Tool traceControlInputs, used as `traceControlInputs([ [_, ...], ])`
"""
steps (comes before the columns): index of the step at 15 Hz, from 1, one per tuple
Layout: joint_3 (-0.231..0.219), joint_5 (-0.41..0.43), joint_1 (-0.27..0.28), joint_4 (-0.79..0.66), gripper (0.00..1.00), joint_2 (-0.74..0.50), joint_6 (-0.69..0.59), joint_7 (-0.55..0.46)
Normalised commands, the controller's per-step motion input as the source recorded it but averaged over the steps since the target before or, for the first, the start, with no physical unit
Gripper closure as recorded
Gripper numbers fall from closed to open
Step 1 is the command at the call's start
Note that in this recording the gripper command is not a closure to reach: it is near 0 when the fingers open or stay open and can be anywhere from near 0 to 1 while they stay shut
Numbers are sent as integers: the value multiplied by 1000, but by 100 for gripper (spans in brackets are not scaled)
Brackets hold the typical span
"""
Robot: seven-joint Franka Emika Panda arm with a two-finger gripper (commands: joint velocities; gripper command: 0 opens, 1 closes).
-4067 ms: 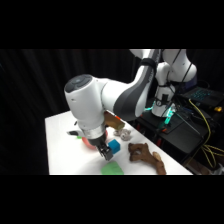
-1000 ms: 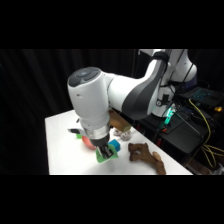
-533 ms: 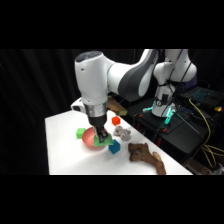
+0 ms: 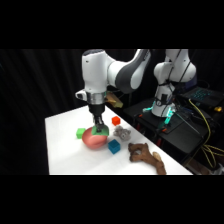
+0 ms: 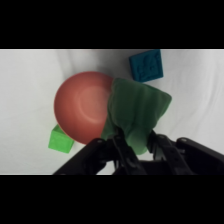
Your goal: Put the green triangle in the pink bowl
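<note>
White Franka arm with dark joints and a black gripper

The glossy white, rounded robot arm [image 4: 107,72] has bulbous shells with dark grey bands at its joints. Its upright white base column [image 4: 167,75] carries a teal-glowing light low down. The black two-finger gripper [image 5: 136,150] shows matte linkage bars and dark fingers [image 5: 121,145].

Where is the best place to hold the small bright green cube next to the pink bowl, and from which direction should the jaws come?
Probably from straight above, closing on the green cube's two side faces that do not face the pink bowl. The cube sits flat on the table with its top free, but one side appears to touch the bowl's rim, leaving no room for a finger there.
</note>
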Motion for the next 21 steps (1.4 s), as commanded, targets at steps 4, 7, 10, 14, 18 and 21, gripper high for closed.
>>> traceControlInputs([
  [4, -18, 173, -90, -331, 97, -269, 311, -16],
  [7, -19, 210, -82, -220, 97, -207, 252, -85],
  [10, -19, 208, -62, -150, 97, -178, 200, -112],
  [14, -12, 194, -32, -89, 0, -141, 149, -120],
  [18, -15, 152, -15, -13, 0, -88, 99, -123],
  [21, -15, 132, -1, -11, 0, -71, 102, -108],
])
